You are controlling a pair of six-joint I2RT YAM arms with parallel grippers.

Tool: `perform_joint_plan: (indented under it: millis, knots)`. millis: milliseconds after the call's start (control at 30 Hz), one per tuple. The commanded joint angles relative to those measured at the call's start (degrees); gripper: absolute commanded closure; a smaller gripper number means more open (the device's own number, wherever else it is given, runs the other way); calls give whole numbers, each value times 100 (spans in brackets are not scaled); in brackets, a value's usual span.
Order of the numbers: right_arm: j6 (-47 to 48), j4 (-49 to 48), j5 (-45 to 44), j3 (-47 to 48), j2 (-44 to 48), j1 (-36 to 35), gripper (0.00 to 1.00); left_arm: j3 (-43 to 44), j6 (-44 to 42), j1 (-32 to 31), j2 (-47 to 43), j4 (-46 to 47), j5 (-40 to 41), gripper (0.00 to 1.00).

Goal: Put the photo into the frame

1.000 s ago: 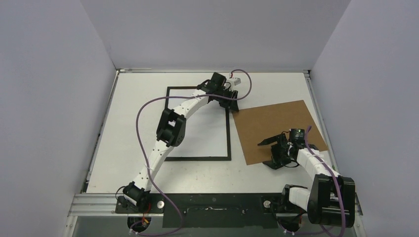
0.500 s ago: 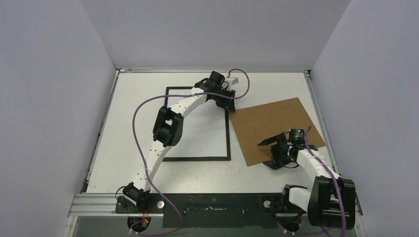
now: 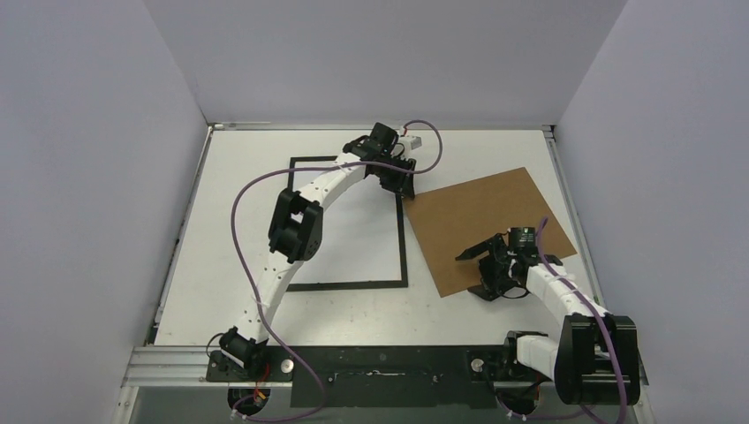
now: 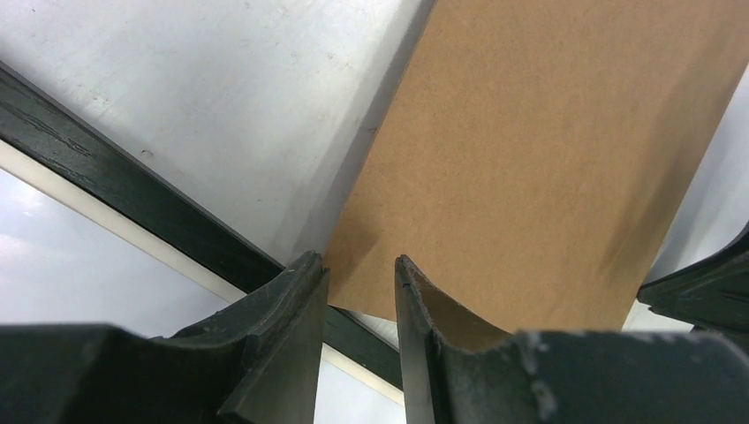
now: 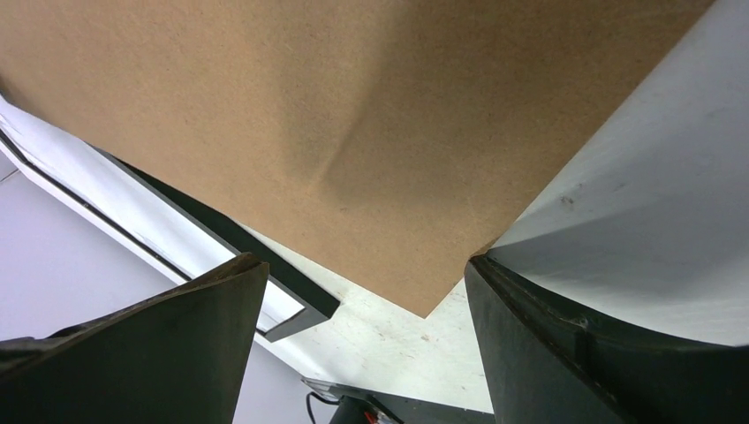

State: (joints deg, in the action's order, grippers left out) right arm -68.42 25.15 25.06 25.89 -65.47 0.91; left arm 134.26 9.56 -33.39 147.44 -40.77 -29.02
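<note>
A white counter is seen from above, walled in pale lilac-grey. Left of centre lies the frame, thin and black, flat on the counter. A pale surface fills its opening, and I cannot tell whether that is the photo's back. My left arm, white with a purple cable looping beside it, arches across the frame to its far right corner. There my left hand points down at the spot where a corner of a brown cardboard sheet reaches the frame's right bar. My wrist camera shows the two dark fingers almost together, with a narrow gap between them and the cardboard's corner right at their tips. I cannot tell whether they pinch it. A soft shadow runs along the cardboard's left edge. The sheet itself lies turned like a diamond on the right half of the counter. Over its near right edge sits my right hand, fingers spread wide and holding nothing. Between them the wrist camera shows the sheet's near corner, with the frame's near right corner just to its left.
</note>
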Motion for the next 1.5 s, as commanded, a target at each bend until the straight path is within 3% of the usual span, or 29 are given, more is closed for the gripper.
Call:
perform_joint_plan:
  millis: [0, 267, 700, 1033, 1267, 1467]
  knots:
    - [101, -898, -634, 201, -42, -56, 16, 65, 150, -258, -505, -440, -1103, 69]
    - [222, -990, -531, 307, -201, -258, 16, -165, 288, -248, -692, -521, -719, 73]
    - [29, -1332, -696, 385, -658, -936, 16, -1749, 488, 229, -1566, -188, -164, 72]
    - [294, -568, -1109, 652, -558, -1023, 15, -3208, 1126, 946, -2359, 746, -418, 38]
    - [717, 144, -1634, 996, -443, -1049, 15, -3831, 1359, 1075, -2747, 1220, 143, 27]
    - [1081, 111, -1726, 1135, -910, -1049, 15, -3340, 1048, 1121, -2254, 805, 62, 23]
